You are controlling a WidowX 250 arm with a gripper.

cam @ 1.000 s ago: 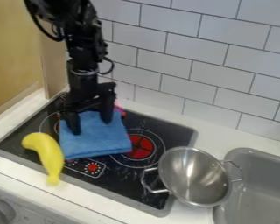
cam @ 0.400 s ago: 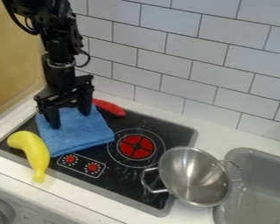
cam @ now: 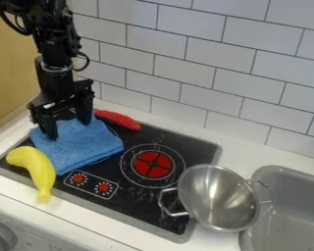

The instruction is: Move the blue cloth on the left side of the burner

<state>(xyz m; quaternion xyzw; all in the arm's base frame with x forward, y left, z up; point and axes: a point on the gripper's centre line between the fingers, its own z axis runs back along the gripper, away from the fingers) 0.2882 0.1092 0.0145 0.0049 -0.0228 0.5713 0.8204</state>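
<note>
Gripper far left, fingers spread wide, tips down on the far part of the blue cloth. Cloth sits on the left of the stovetop, left of the red-centred burner (burner uncovered, fine). Yellow banana by cloth's near-left edge, red ridged item farther back, metal pot right, beside sink.
</note>
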